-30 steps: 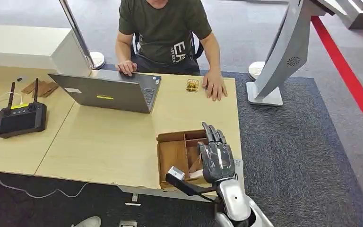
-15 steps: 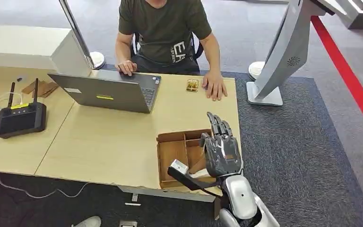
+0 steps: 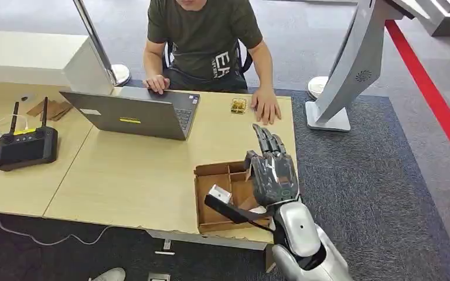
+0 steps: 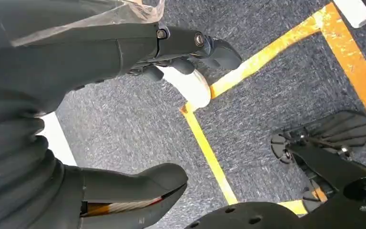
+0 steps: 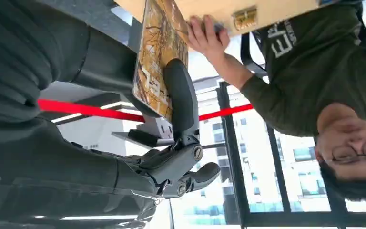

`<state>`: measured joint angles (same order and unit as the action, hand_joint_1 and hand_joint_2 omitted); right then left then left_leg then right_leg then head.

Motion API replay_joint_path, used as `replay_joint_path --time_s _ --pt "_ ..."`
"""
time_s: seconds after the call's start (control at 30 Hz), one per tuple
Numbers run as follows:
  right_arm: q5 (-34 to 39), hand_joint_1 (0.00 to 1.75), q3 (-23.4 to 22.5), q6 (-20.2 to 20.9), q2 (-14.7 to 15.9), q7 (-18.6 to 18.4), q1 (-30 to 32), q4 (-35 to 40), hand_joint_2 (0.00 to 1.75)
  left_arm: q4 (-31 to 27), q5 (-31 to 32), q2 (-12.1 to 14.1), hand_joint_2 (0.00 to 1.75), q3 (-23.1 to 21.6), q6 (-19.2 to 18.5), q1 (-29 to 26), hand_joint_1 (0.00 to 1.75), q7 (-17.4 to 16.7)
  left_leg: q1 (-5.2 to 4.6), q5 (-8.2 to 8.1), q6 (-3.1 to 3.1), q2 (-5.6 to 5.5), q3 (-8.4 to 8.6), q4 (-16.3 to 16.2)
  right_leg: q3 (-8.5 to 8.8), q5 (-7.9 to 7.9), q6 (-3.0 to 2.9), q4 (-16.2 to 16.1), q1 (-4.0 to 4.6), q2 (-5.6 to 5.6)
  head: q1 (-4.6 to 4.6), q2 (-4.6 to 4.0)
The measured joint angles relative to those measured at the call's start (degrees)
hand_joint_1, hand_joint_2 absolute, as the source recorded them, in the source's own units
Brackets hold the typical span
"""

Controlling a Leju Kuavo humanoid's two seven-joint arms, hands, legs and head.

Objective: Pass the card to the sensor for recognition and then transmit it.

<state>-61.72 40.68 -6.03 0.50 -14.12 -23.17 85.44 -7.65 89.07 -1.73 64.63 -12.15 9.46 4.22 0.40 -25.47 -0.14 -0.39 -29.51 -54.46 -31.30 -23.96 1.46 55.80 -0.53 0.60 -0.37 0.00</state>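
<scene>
Pinching the card [image 5: 159, 62] against its thumb, the right hand [image 3: 274, 175] is rising from the box [image 3: 214, 193] beneath, toward the sensor [image 3: 238, 105] ahead.

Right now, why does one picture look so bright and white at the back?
In the right wrist view, daylight through the windows washes out the background, leaving the right hand dark against it, though the card stays sharp; the head view is evenly lit.

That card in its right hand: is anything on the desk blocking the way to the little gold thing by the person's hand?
Nothing visible does. The right hand holds the card above the cardboard box, and bare tabletop lies between it and the gold sensor, beside the person's hand.
</scene>
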Motion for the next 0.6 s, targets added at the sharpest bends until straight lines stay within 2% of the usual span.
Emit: replay_joint_path --time_s 0.13,0.33,0.6 --pt "1.13 1.75 0.13 1.09 -1.85 0.41 -5.33 -2.72 1.75 0.0 0.0 -0.18 1.75 -0.39 -0.78 0.72 0.0 -1.15 0.01 0.06 0.02 -0.02 -0.04 0.0 0.0 0.04 -0.01 0.04 0.0 -0.01 0.02 0.0" --pt "0.54 1.75 0.61 2.4 -6.51 -0.94 -15.34 -11.56 1.75 0.0 -0.02 -0.7 1.75 -2.05 -1.77 2.17 0.0 -2.56 0.04 0.11 0.02 -0.06 -0.04 0.0 -0.02 0.06 -0.04 0.06 0.0 -0.02 -0.02 0.0" --pt "0.52 1.75 1.09 1.7 -9.09 -0.94 -18.5 -18.62 1.75 0.0 0.0 -0.83 1.75 -3.04 -1.77 2.51 0.0 -2.56 0.06 0.1 0.02 -0.05 -0.06 0.0 -0.04 0.06 -0.05 0.03 0.01 -0.02 0.0 0.0"
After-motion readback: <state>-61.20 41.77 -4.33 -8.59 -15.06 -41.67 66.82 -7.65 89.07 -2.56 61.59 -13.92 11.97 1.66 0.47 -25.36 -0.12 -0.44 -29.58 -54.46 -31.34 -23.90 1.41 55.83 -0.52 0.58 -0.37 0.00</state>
